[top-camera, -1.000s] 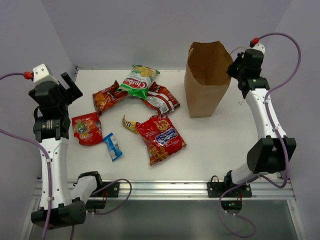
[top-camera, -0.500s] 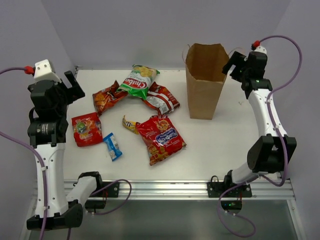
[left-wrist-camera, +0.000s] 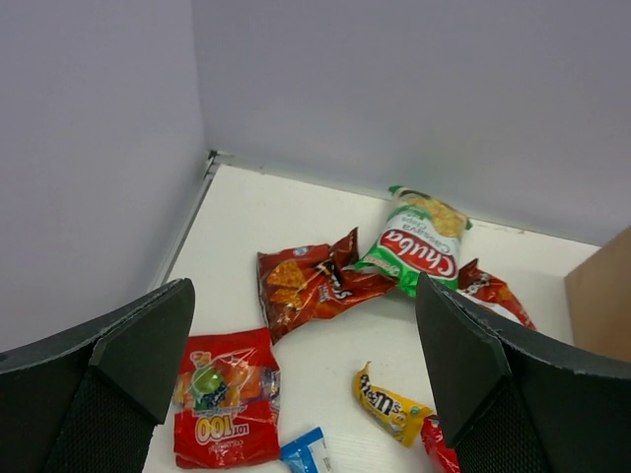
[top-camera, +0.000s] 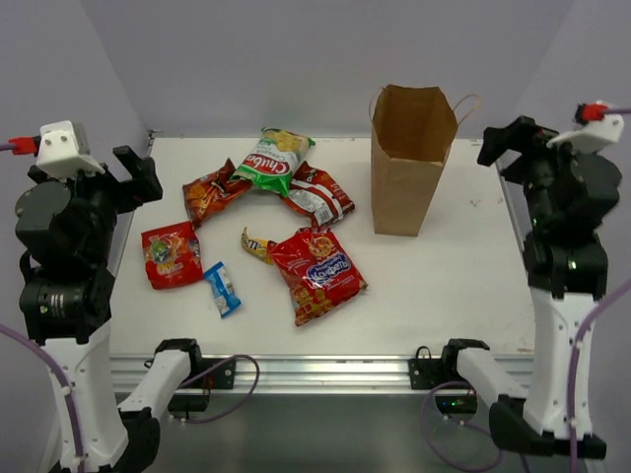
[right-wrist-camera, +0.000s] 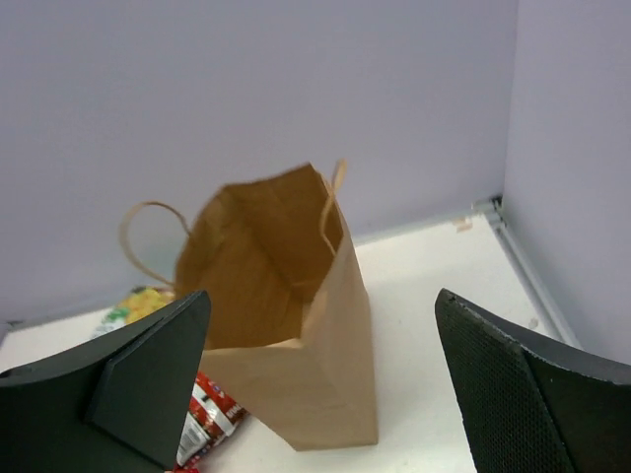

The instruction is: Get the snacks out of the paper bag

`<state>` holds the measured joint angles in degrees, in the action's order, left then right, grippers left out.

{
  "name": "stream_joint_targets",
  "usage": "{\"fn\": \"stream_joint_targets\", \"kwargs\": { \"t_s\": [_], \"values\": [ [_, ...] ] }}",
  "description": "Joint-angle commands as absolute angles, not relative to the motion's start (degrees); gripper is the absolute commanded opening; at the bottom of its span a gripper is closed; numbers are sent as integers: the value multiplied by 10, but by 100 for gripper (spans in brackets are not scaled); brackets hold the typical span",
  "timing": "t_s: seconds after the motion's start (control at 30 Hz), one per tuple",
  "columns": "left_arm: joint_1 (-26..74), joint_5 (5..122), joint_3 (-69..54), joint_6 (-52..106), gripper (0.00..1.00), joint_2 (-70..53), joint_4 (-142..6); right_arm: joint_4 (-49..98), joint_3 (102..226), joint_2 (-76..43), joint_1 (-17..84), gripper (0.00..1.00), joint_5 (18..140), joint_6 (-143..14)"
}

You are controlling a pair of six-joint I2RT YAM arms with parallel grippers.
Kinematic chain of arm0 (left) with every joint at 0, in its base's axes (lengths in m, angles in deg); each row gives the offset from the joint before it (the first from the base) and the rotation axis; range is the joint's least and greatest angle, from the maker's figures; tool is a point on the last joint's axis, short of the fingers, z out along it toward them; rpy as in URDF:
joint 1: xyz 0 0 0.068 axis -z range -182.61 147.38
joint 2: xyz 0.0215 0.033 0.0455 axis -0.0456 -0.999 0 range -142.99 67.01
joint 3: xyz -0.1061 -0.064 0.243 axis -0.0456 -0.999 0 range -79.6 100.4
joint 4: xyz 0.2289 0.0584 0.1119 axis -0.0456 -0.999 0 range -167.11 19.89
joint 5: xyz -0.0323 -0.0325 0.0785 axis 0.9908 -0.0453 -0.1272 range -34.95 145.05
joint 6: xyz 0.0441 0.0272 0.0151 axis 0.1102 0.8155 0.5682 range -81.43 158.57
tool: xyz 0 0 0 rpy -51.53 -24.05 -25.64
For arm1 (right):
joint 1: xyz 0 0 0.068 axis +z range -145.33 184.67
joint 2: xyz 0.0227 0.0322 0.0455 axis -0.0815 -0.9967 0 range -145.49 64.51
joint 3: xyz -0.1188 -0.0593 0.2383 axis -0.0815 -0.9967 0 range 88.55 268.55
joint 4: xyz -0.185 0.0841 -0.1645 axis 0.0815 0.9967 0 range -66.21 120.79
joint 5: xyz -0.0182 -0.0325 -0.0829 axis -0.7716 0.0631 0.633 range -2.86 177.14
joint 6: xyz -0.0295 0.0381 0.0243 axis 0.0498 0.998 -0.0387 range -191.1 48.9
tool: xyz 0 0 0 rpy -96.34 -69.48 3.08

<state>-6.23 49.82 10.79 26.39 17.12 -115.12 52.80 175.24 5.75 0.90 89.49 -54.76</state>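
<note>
The paper bag [top-camera: 412,168] stands upright and open at the back right, with nothing showing inside it [right-wrist-camera: 281,296]. Several snacks lie on the table left of it: a green-white chip bag [top-camera: 273,161], an orange-red chip bag [top-camera: 210,192], a dark red packet [top-camera: 317,194], a yellow candy pack [top-camera: 256,244], a large red bag [top-camera: 317,273], a small red packet [top-camera: 171,254] and a blue bar [top-camera: 222,288]. My left gripper [top-camera: 136,175] hangs open, high over the table's left edge. My right gripper [top-camera: 511,140] is open, raised to the right of the bag and apart from it.
Grey walls close the table at the back and both sides. The bag's thin handles [right-wrist-camera: 148,236] stick out from its rim. A bare white tabletop [top-camera: 444,276] lies in front of the bag. The left wrist view looks down on the snack cluster [left-wrist-camera: 414,241].
My right gripper opened, let go of the bag's rim and drew back up to the right. The left arm lifted and pulled back. The bag stayed upright.
</note>
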Motion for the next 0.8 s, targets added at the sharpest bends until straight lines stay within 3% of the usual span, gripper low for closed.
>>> {"fn": "stream_joint_targets", "kwargs": {
  "t_s": [0.0,0.37,0.77],
  "values": [
    [-38,533,151,290,100,209,-1167,552,1742,157,9,99,892,-574],
    [58,427,212,296,100,299,-1187,539,1656,443,62,99,876,-576],
    [83,397,203,287,100,304,-1199,496,1583,524,125,99,924,-627]
  ]
}}
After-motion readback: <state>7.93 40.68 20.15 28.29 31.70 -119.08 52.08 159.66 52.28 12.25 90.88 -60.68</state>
